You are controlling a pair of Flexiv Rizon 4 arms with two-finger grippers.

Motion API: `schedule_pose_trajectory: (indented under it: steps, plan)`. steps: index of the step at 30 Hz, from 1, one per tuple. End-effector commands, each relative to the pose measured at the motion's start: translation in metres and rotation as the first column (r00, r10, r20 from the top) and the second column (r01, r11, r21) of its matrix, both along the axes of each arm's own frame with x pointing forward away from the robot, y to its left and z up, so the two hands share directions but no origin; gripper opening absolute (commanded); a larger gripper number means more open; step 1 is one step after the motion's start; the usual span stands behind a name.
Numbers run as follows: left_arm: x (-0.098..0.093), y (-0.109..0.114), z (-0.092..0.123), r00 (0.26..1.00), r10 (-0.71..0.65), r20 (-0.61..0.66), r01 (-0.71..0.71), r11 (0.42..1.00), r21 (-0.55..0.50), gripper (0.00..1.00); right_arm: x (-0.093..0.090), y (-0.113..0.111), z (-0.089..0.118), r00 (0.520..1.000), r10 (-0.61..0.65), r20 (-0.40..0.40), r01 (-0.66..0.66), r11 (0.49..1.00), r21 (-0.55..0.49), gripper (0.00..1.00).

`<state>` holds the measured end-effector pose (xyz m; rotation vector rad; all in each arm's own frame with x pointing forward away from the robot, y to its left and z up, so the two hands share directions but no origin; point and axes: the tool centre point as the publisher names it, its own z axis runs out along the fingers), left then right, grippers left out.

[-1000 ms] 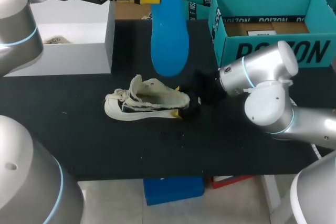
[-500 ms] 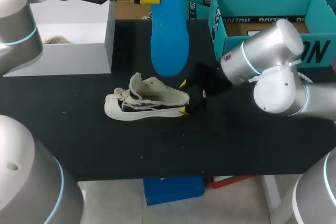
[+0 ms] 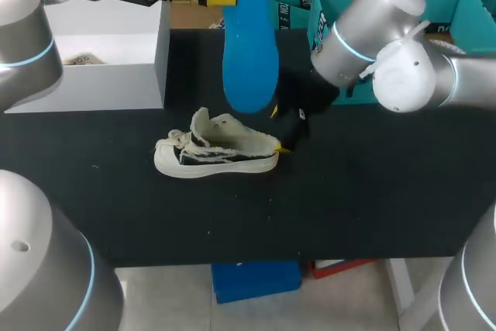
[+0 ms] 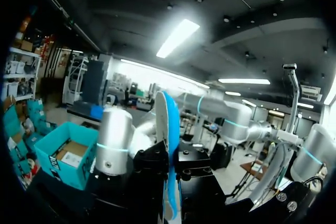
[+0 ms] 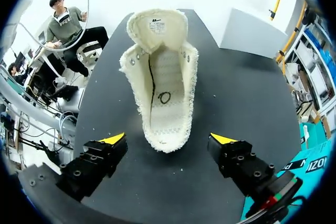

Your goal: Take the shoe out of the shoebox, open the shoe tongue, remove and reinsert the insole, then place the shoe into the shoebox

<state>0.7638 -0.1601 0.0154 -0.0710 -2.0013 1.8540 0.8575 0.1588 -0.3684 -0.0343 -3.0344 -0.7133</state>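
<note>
Head view overlooks the table [image 3: 349, 191] from above — right wrist view shares its shoe [image 3: 217, 154], closer.

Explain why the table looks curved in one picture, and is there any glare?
Right wrist view: the fisheye lens bends the table edge around the shoe, which is softly lit. Left wrist view: the insole shows edge-on, dim against bright ceiling lamps. Head view: even light, small highlights on the right arm.

The counter [image 3: 372, 191] has a matte black top with small pale specks. At its far left corner stands a white box [image 3: 108, 52]. Below the near edge is a floor [image 3: 170, 300] of pale tiles, with a blue crate [image 3: 256, 281] under the counter. Overhead, a dark ceiling [image 4: 131, 3] carries a long bright strip lamp [image 4: 177, 38].
</note>
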Motion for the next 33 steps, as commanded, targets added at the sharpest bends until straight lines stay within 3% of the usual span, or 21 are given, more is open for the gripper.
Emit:
schedule_pose_trajectory:
  steps: [1,10,33]
  plan:
    - [0.000,-0.001,-0.001,1.000,0.003,0.001,-0.003,1.000,-0.001,0.00,0.003,0.003,0.012,1.000,0.013,0.002,-0.011,0.925,-0.379,1.00]
    - [0.000,-0.001,-0.001,1.000,0.003,0.001,-0.003,1.000,-0.001,0.00,0.004,0.009,0.021,0.999,0.009,0.048,0.016,0.868,-0.496,1.00]
    - [0.000,-0.001,-0.001,1.000,0.003,0.001,-0.003,1.000,-0.001,0.00,0.005,0.013,0.019,0.998,0.001,0.070,0.031,0.887,-0.462,1.00]
